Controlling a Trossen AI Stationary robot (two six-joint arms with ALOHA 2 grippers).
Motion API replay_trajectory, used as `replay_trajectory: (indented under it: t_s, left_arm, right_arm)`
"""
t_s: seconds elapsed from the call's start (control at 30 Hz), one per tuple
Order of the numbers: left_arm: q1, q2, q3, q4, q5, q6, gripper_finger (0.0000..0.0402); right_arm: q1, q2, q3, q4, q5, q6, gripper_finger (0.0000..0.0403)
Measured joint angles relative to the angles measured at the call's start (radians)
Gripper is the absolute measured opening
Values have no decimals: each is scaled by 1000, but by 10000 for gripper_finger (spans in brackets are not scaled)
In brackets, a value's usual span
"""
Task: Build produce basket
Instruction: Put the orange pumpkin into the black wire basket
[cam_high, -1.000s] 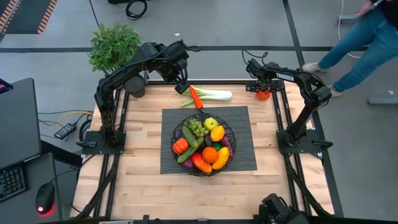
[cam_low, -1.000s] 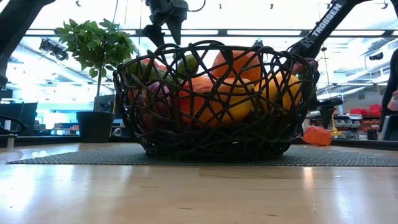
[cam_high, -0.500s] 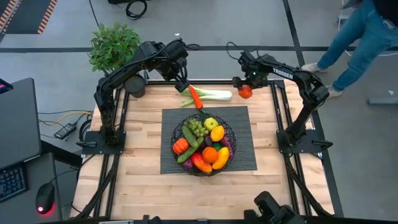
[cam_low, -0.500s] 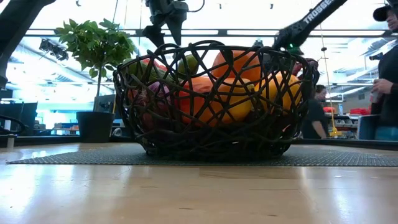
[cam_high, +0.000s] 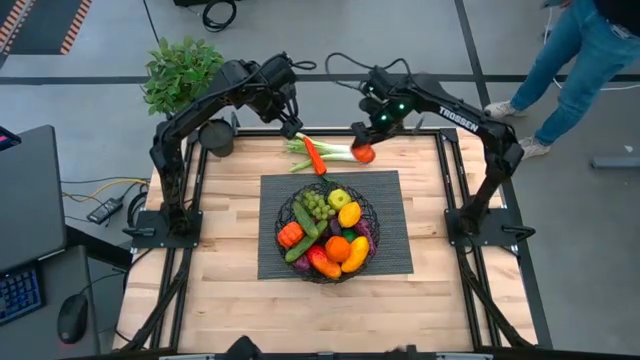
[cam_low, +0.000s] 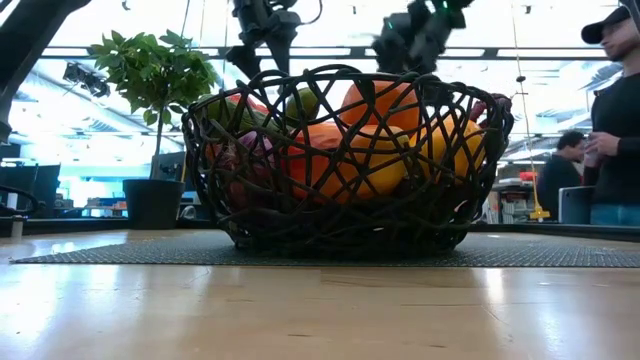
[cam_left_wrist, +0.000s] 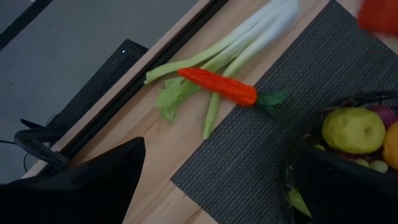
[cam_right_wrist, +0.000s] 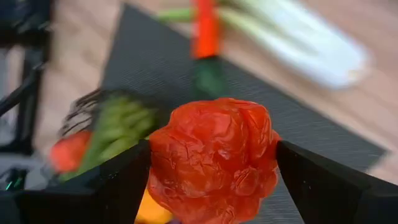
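So our big worry here: the basket (cam_high: 328, 228) is already heaped, and the right tool (cam_high: 364, 152) is gripping a crumpled red tomato (cam_right_wrist: 213, 158) between its fingers. Let go too high or off-centre and we reckon it bounces off the pile and rolls across the worktop (cam_high: 230, 290). The wire rim could snag a finger on the way down too.

Right now the tomato hangs over the far edge of the mat (cam_high: 390, 250), just beside the leek (cam_high: 340, 152), not yet over the basket. Our left tool (cam_high: 291, 128) hovers with jaws wide and empty near the carrot (cam_left_wrist: 219, 86), which lies across the leek's green stalks.
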Motion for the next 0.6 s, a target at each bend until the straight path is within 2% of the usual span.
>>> replay_trajectory:
  t_s: [0.17, 0.4, 0.5, 0.6]
  left_arm:
    - [27, 0, 0, 0, 0, 0, 389]
    - [49, 0, 0, 2, 0, 8, 389]
    - [48, 0, 0, 4, 0, 40, 389]
    - [46, 0, 0, 6, 1, 70, 389]
  right_arm:
    - [129, -1, 67, 3, -13, 47, 347]
    - [280, -1, 82, 3, 2, 156, 347]
    - [328, -1, 82, 2, 100, 185, 348]
    - [349, -1, 82, -1, 261, 206, 348]
